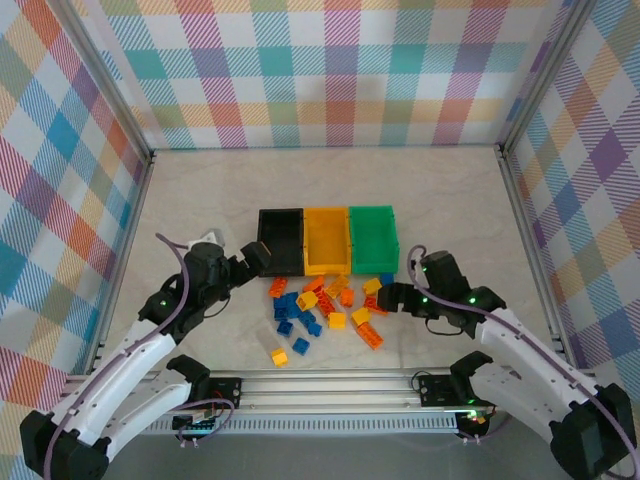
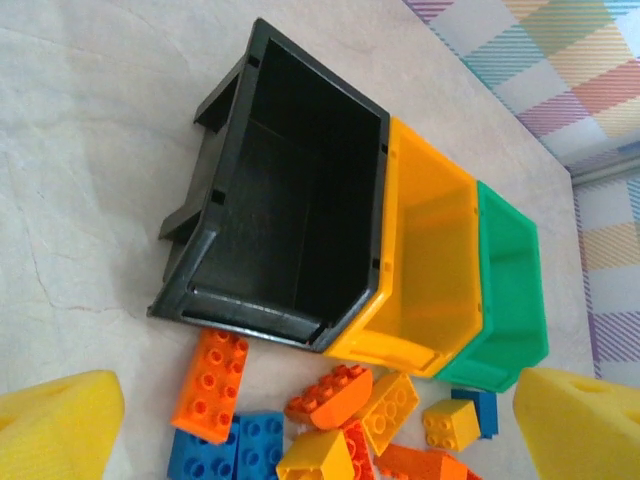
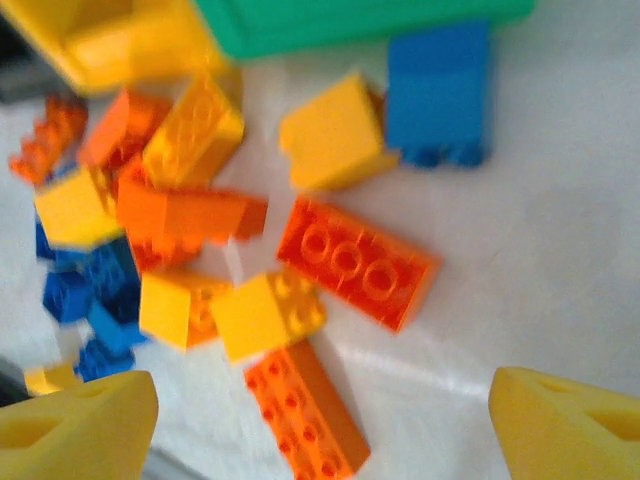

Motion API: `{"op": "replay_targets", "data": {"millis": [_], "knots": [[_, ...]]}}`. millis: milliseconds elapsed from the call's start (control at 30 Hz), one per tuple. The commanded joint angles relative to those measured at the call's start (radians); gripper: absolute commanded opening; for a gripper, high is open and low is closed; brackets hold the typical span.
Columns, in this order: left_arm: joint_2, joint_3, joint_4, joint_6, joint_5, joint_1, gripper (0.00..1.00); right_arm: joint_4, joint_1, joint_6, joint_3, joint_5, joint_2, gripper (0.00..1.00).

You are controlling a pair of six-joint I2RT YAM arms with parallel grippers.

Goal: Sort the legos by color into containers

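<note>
The legos (image 1: 325,305) lie in a loose pile of yellow, blue and orange bricks in front of three containers: a black bin (image 1: 281,240), a yellow bin (image 1: 327,240) and a green bin (image 1: 372,238). All three bins look empty. My left gripper (image 1: 255,262) hovers open by the black bin's near left corner. In its wrist view the black bin (image 2: 290,200) lies ahead, and an orange brick (image 2: 210,385) sits below it. My right gripper (image 3: 320,430) stands open over the pile's right edge, with an orange brick (image 3: 305,410) between its fingers (image 3: 75,425), untouched.
A metal rail (image 1: 330,380) runs along the table's near edge, just in front of the pile. Checked walls enclose the table on three sides. A blue brick (image 3: 437,95) lies against the green bin's front wall (image 3: 350,20).
</note>
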Motion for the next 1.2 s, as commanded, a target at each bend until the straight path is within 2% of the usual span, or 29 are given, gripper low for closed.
{"op": "replay_targets", "data": {"millis": [0,200,500,767,1067,1167], "knots": [[-0.045,-0.029,-0.069,-0.003,0.022,-0.014,1.00,-0.051,0.106,-0.008,-0.003,0.038,0.041,0.84],[-0.052,-0.037,-0.091,-0.003,0.025,-0.015,1.00,-0.037,0.271,-0.004,0.056,0.139,0.202,0.80],[-0.034,-0.036,-0.089,-0.015,0.024,-0.015,1.00,-0.017,0.401,-0.003,0.122,0.243,0.399,0.75],[-0.015,-0.033,-0.095,-0.027,0.028,-0.015,1.00,-0.035,0.492,0.018,0.162,0.320,0.565,0.63],[-0.008,-0.035,-0.095,-0.076,0.021,-0.015,1.00,-0.020,0.501,0.016,0.173,0.301,0.537,0.36],[0.021,-0.018,-0.106,-0.081,0.023,-0.015,1.00,-0.061,0.502,0.009,0.191,0.333,0.474,0.32]]}}
